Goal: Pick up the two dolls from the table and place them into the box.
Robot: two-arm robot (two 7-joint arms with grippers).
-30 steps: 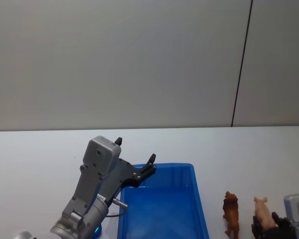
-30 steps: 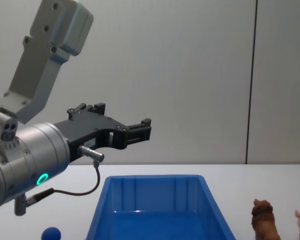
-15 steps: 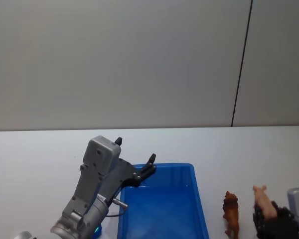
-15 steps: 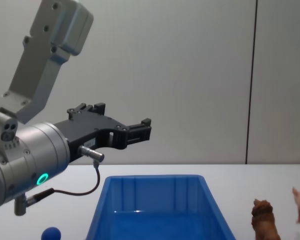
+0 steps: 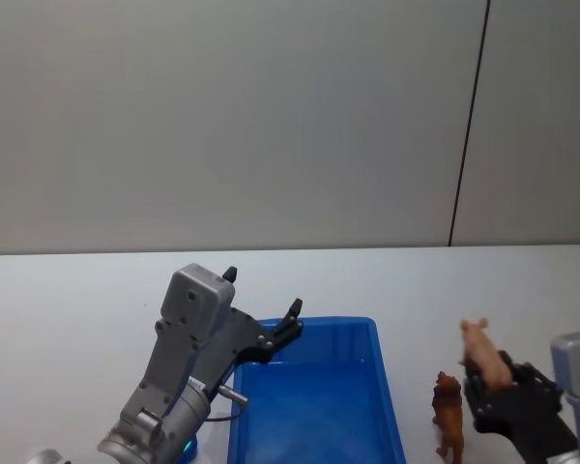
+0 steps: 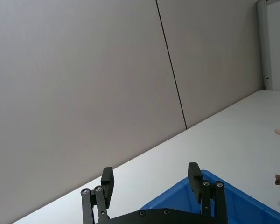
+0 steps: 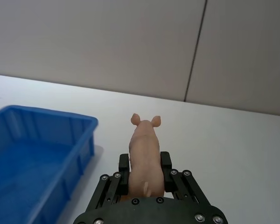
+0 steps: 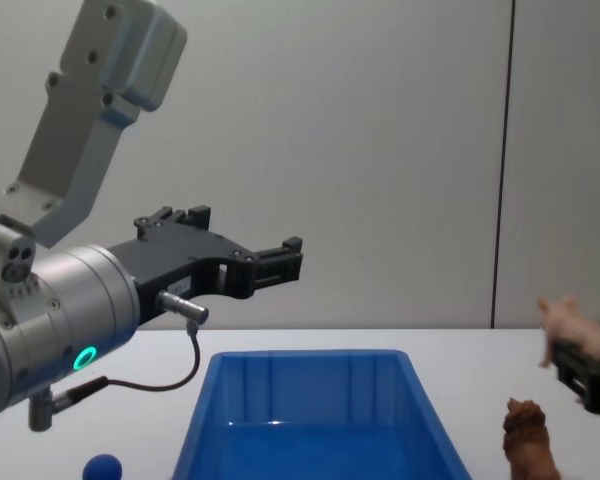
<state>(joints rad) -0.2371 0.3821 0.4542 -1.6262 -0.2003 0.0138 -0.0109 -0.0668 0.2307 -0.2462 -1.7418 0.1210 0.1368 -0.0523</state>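
Right arm hovers above the desk [image 5: 77, 290], right pincer [image 7: 145, 163] clamping the pink doll [image 7: 144, 140]; left pincer [image 6: 150, 173] gapes wide above the box [image 5: 338, 322].

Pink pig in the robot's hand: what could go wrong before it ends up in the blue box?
1. The right hand clamps the pink doll by its rear, head sticking out; it might slip loose.
2. The brown doll stands between that hand and the box; a low pass could knock it over.
3. The left hand hangs open over the box's rim; the two hands could crowd each other.
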